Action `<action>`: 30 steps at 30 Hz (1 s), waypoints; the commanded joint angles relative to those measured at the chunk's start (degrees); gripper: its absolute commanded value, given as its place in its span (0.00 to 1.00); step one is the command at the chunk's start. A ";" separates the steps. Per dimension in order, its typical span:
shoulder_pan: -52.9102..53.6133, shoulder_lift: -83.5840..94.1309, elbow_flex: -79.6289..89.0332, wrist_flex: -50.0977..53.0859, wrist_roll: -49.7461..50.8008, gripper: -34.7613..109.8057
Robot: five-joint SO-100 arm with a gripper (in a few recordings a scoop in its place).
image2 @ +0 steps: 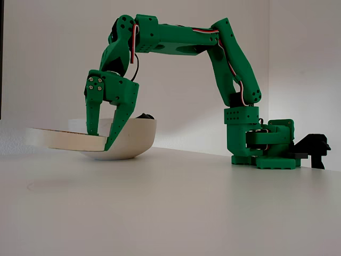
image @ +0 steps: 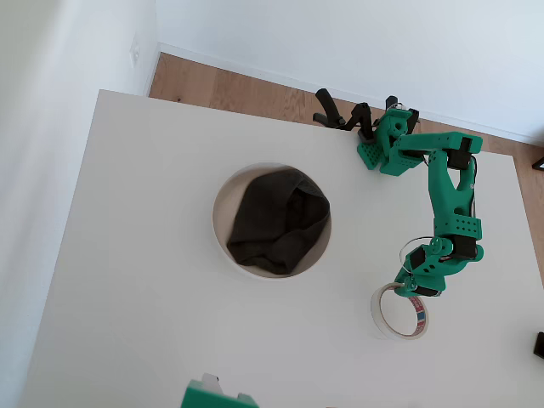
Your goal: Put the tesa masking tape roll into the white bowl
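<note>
The tesa masking tape roll (image: pixel 399 313) is a cream ring with red and blue print inside. It hangs just above the table at the right in the overhead view. In the fixed view the roll (image2: pixel 61 139) is edge-on and nearly level, clear of the tabletop with a faint shadow beneath it. My green gripper (image: pixel 407 290) is shut on the ring's wall at its near-arm side, with the fingers (image2: pixel 114 130) pointing down over it. The white bowl (image: pixel 220 238) holds dark cloth (image: pixel 278 221) and stands left of the gripper; in the fixed view the bowl (image2: pixel 136 140) lies behind the roll.
The arm's base (image: pixel 387 149) is clamped at the table's far edge, with black clamps (image: pixel 340 115) beside it. Bare white tabletop (image: pixel 136 280) lies around the bowl. A wall runs along the left side, and wooden floor shows beyond the far edge.
</note>
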 commanded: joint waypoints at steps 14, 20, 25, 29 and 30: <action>25.40 37.27 -7.47 6.33 -2.90 0.18; 39.99 32.08 -7.47 0.35 -3.96 0.18; 47.72 22.76 -7.47 -5.71 -4.92 0.18; 50.80 16.44 -7.38 -8.35 -5.54 0.18; 51.24 15.03 -7.38 -8.79 -5.71 0.18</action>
